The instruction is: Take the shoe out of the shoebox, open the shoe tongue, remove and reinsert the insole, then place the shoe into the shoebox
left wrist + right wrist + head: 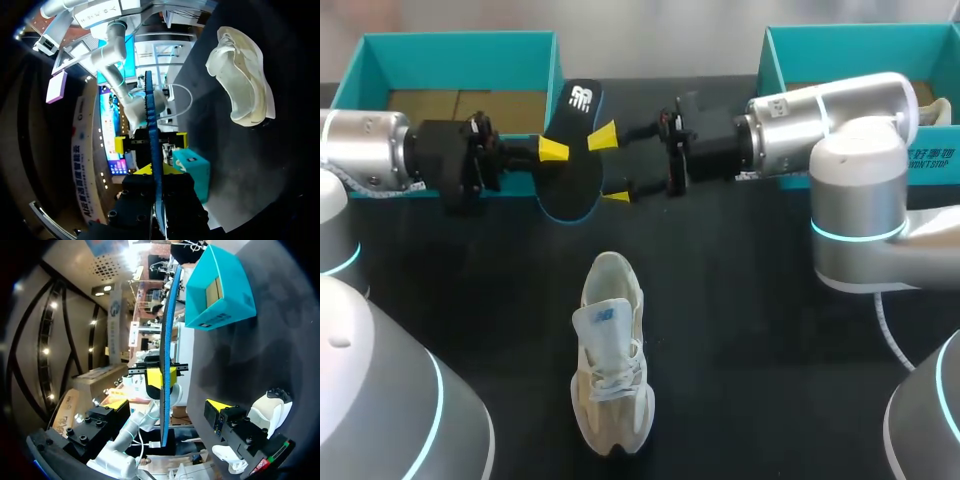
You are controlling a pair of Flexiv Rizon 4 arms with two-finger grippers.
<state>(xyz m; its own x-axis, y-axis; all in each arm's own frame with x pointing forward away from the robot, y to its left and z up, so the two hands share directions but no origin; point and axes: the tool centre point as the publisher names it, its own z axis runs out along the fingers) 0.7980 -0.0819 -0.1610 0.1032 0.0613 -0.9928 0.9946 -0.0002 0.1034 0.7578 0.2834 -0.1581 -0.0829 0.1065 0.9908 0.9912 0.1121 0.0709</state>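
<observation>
Two teal cardboard boxes stand at the far side of a black table (750,330): the left shoebox (460,45) at the upper left of the frame, the right shoebox (840,38) at the upper right, cut off by the frame edge and largely covered by the arm. A cream lace-up shoe (612,355) is set upright at the lower middle, with its long axis up and down the frame, its toe toward the bottom edge and its tongue raised. A black insole (570,180) with a blue rim is held flat at the upper middle, clamped by the left gripper (553,150). The right gripper (610,166) is spread wide either side of it, not closed on it. Only one left fingertip can be made out.
</observation>
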